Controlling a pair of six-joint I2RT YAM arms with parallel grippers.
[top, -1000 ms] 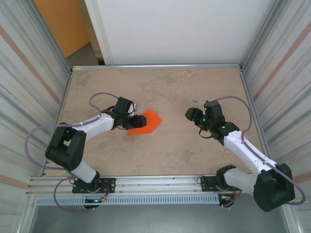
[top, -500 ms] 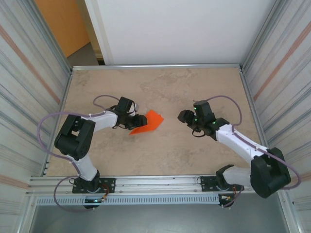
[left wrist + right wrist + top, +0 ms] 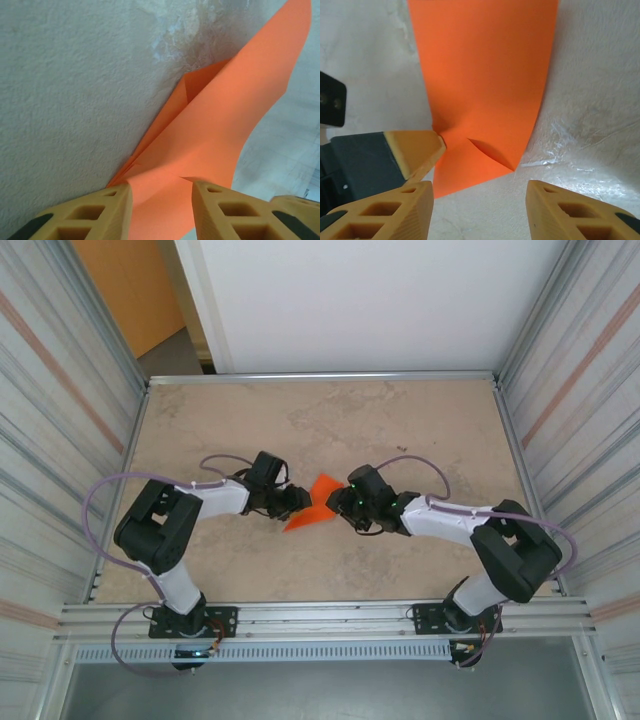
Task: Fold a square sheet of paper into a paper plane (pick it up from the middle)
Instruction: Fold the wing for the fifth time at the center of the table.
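Two sets of jaws flanked the paper (image 3: 312,508) at mid-counter (image 3: 420,420), the left jaws on its left side and the right jaws on its right.

The paper (image 3: 215,125) was creased. Layered edges showed along one fold, and one flap was lifted off the surface.

Left jaws: part-way spread, with a corner of the paper standing between the two fingers (image 3: 107,210) and not pressed flat.

Right jaws: spread wide, the fingers (image 3: 570,210) lying either side of the paper's (image 3: 480,75) near edge, neither touching it.

From the right wrist, one left fingertip (image 3: 417,145) touched the paper's side edge.
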